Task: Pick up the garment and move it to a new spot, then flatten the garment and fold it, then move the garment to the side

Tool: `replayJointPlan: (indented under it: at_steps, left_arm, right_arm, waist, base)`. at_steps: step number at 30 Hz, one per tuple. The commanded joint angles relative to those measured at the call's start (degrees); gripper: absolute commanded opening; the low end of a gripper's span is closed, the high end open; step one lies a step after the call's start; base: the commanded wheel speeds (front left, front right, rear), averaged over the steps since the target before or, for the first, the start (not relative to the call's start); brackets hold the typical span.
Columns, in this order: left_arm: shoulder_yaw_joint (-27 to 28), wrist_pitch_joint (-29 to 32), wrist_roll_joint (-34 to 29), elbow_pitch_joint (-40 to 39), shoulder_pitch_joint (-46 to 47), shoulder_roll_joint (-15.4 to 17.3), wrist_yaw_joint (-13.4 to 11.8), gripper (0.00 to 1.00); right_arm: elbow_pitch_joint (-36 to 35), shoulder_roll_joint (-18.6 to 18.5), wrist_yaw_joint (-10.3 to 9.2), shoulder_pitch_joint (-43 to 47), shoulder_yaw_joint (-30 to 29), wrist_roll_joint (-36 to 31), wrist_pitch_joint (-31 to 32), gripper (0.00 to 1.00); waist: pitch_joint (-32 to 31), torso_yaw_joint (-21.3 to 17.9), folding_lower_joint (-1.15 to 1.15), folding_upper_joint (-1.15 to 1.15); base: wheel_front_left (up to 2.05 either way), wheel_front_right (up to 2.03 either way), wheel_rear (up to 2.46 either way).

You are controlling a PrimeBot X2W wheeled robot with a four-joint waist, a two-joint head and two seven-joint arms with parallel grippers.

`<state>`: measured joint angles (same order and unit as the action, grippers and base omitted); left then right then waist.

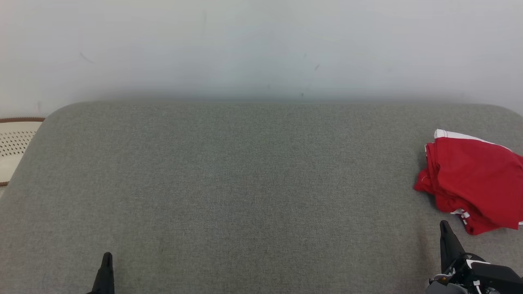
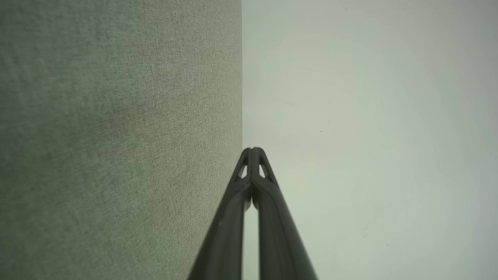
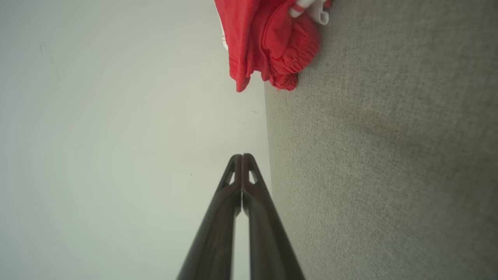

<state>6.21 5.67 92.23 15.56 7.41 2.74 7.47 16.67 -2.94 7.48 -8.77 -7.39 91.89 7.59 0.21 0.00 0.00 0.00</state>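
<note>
Red garment [image 1: 476, 179]: bunched in a loose heap, white trim at its top edge and bottom corner; a gathered elastic hem shows in the right wrist view [image 3: 272, 42].
Garment position: far right of the grey fabric surface [image 1: 245, 183], lying on it, cut off by the right border of the head view.
Garment contact: nothing gripping it, nothing resting on it.
Right jaws: fully closed, the two dark fingers [image 3: 218, 233] pressed together at the tips, nothing between them.
Right jaws position: lower right of the head view, one finger [image 1: 448, 243] pointing up, tip near the garment's lower-left edge and apart from it.
Left jaws: fully closed, fingers [image 2: 229, 225] meeting tip to tip, empty.
Left jaws position: lower left of the head view, dark tip [image 1: 105, 275] over bare fabric, well apart from the garment.
Surface detail: woven grey upholstery, rounded far corners, flat, no wrinkles visible.
Wall [image 1: 261, 49]: plain off-white, right behind the surface's far edge, a few faint scuff marks.
Far left: cream perforated object [image 1: 16, 143] with a brown rim, beside the surface's left corner; can't tell what it is.
</note>
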Motion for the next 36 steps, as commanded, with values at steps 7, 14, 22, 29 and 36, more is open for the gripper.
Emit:
replayJointPlan:
  at_steps: [7,14,22,29,36]
  left_arm:
    - [0.1,0.0,0.2,-0.1,0.6,0.3,0.1,0.00]
    - [0.1,0.0,0.2,-0.1,0.6,0.3,0.1,0.00]
    - [0.1,0.0,0.2,-0.1,0.6,0.3,0.1,0.00]
    - [0.1,0.0,0.2,-0.1,0.6,0.3,0.1,0.00]
    - [0.1,0.0,0.2,-0.1,0.6,0.2,0.1,0.00]
  right_arm:
    - [-0.1,0.1,0.02,-0.1,0.0,0.2,0.2,0.00]
    - [-0.1,0.1,0.02,-0.1,0.0,0.2,0.2,0.00]
    - [-0.1,0.1,0.02,-0.1,0.0,0.2,0.2,0.00]
    - [-0.1,0.1,0.02,-0.1,0.0,0.2,0.2,0.00]
    - [-0.1,0.1,0.02,-0.1,0.0,0.2,0.2,0.00]
  waist:
    - [0.0,0.0,0.00,0.00]
    - [0.0,0.0,0.00,0.00]
    - [0.0,0.0,0.00,0.00]
    - [0.0,0.0,0.00,0.00]
    - [0.0,0.0,0.00,0.00]
  base:
    - [0.00,0.00,0.00]
    - [0.00,0.00,0.00]
    - [0.00,0.00,0.00]
    - [0.00,0.00,0.00]
    - [0.00,0.00,0.00]
